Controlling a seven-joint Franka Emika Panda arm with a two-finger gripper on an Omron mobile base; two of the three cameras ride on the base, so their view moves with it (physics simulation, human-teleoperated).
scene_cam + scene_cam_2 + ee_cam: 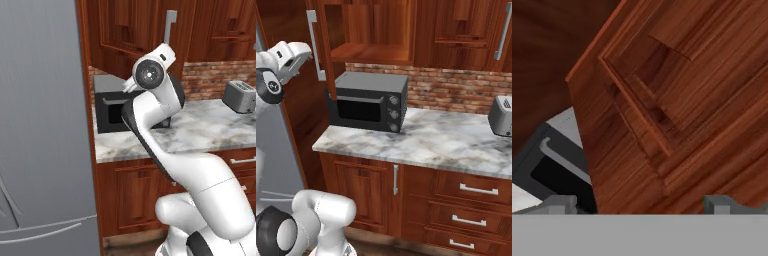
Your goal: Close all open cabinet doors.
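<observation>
One cabinet door (329, 60) above the microwave stands swung out at about a right angle, baring the hollow cabinet (373, 30) behind it. Its long grey bar handle (314, 45) sits on the outer face, which is turned toward the fridge. From the left base view I see that outer face (130, 25) and the handle (170, 25) above my arm. My gripper (641, 204) is open, its fingertips (559, 202) wide apart and empty, pointing at the door's raised panel (662, 100) from close up. The white hand (292, 54) hovers just left of the door. The neighbouring door (466, 30) on the right is closed.
A dark microwave (368, 100) stands on the marble counter (446, 140) under the open cabinet. A silver toaster (502, 116) sits at the counter's right end. The grey fridge (40, 125) walls in the left side. Below the counter are drawers (476, 190).
</observation>
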